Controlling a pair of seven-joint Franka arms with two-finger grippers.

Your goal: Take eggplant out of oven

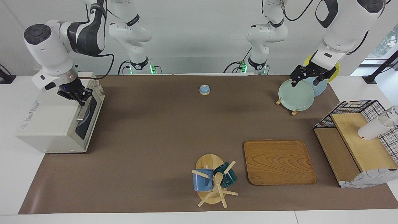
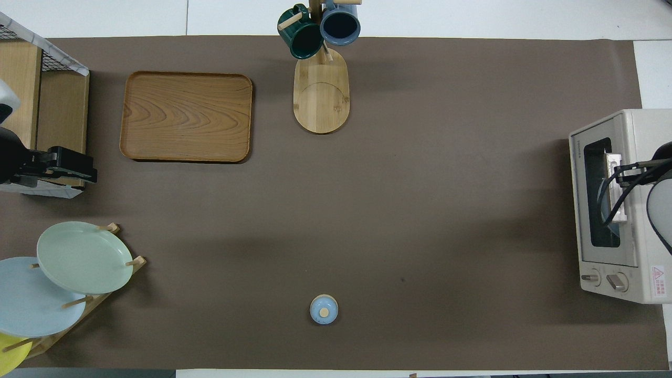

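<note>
Our right gripper (image 1: pixel 81 99) sits at the oven (image 1: pixel 59 123) door's handle (image 1: pixel 81 112), apparently closed on it; eggplant unseen, presumably inside. Left gripper (image 1: pixel 306 80) waits over the plates (image 1: pixel 296 95), wide open.

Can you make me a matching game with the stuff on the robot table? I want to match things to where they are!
Things:
1. blue mug
2. pale green plate
3. right tool
4. little blue bell

Places:
A. standing in the wooden plate rack
B. alone on the brown mat, near the robots
C. hanging on the wooden mug tree
D. at the handle of the closed oven door

Right pairs: 1-C, 2-A, 3-D, 4-B
</note>
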